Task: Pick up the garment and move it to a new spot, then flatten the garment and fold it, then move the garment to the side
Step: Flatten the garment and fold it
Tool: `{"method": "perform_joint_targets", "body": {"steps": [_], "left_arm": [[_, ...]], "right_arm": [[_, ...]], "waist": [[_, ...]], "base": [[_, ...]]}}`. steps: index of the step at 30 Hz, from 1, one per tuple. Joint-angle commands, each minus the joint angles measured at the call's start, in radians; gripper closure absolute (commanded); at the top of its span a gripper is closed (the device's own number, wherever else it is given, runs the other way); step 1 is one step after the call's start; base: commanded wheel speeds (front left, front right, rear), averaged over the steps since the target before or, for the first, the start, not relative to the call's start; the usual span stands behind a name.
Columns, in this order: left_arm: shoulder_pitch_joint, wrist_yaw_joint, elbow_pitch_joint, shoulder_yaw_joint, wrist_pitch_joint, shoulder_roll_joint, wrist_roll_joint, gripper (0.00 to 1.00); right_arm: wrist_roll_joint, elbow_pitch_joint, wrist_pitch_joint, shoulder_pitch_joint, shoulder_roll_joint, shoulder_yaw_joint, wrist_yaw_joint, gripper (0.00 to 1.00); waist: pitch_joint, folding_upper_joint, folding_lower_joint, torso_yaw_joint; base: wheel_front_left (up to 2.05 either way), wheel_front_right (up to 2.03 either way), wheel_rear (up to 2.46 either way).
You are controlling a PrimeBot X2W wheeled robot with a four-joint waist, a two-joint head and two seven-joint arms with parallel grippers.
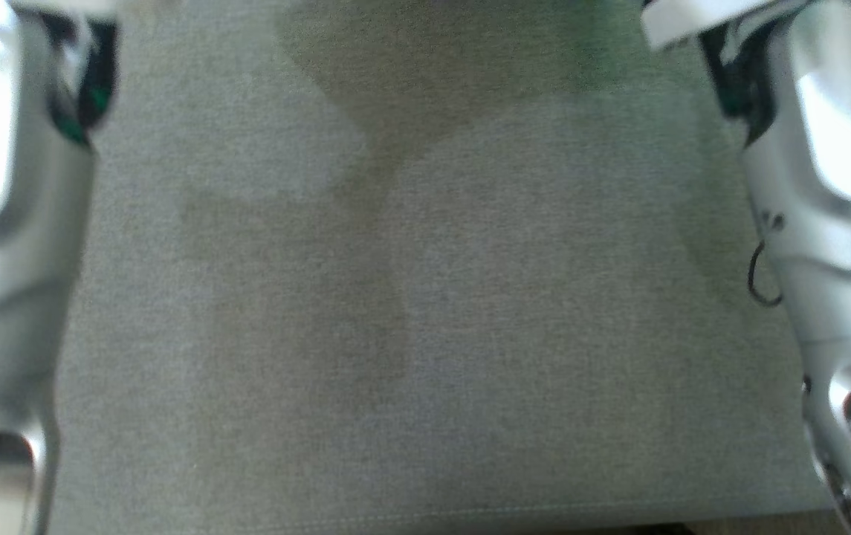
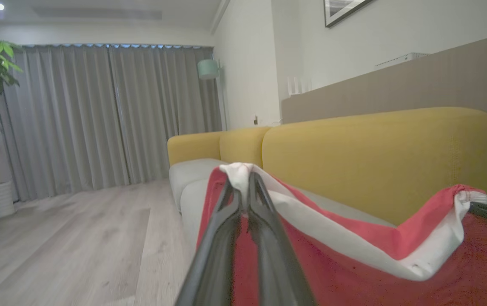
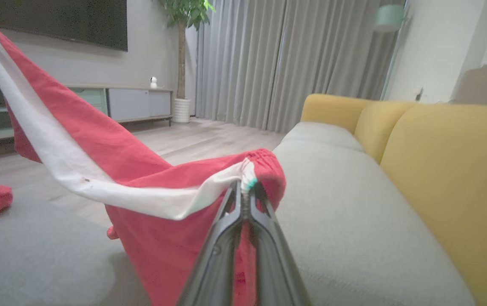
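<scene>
Garment (image 3: 149,238), red with a white band, hangs over the grey sofa seat (image 3: 354,221), stretched between my left claw (image 2: 244,187) and right claw (image 3: 246,189), each pinching a band corner. A shallow pinch might slip, dropping one side.

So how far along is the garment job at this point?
Done: the garment is picked up, held over the sofa seat. In hand: left gripper and right gripper each pinch its white band, cloth hanging between them. Left: setting down, flattening, folding, moving aside.
</scene>
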Motion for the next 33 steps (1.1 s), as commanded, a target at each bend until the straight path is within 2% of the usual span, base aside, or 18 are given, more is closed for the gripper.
{"method": "perform_joint_targets", "body": {"steps": [1,7,13,18,24,29,30,33], "left_arm": [[0.018,-0.005,-0.020,0.026,-0.013,0.035,-0.013,1.00],[0.207,-0.005,-0.026,0.024,-0.065,0.013,-0.060,1.00],[0.426,0.007,-0.109,0.034,-0.088,0.013,-0.094,1.00],[0.613,0.028,-0.216,0.033,-0.094,0.021,-0.106,1.00],[0.847,0.081,-0.382,0.024,-0.078,0.047,-0.112,1.00],[1.044,0.138,-0.569,0.007,-0.019,0.080,-0.115,1.00],[1.118,0.161,-0.642,0.004,0.011,0.099,-0.115,1.00],[1.213,0.183,-0.725,-0.002,0.060,0.139,-0.111,1.00]], "right_arm": [[-0.003,-0.012,-0.021,0.025,0.023,0.006,0.004,1.00],[0.033,0.033,-0.072,0.151,0.025,0.010,0.004,1.00],[0.074,-0.037,-0.088,0.332,0.017,0.004,0.004,1.00],[0.089,-0.137,-0.091,0.514,-0.002,-0.002,0.004,1.00],[0.098,-0.278,-0.080,0.743,-0.004,-0.034,0.004,1.00],[0.090,-0.429,-0.014,0.958,0.012,-0.081,0.004,1.00],[0.084,-0.501,0.018,1.041,0.017,-0.097,0.004,1.00],[0.067,-0.607,0.077,1.148,0.023,-0.122,0.004,1.00]], "waist": [[0.016,0.0001,-0.0001,0.014],[-0.002,0.0001,-0.0001,0.023],[-0.072,0.0001,-0.0001,0.027],[-0.163,0.0001,-0.0001,0.030],[-0.288,0.0001,-0.0001,0.012],[-0.370,0.0001,-0.0001,-0.004],[-0.388,0.0001,-0.0001,-0.012],[-0.405,0.0001,-0.0001,-0.025]], "base": [[0.00,0.00,0.00],[0.00,0.00,0.00],[0.00,0.00,0.00],[0.00,0.00,0.00],[0.00,0.00,0.00],[0.00,0.00,0.00],[0.00,0.00,0.00],[0.00,0.00,0.00]]}}
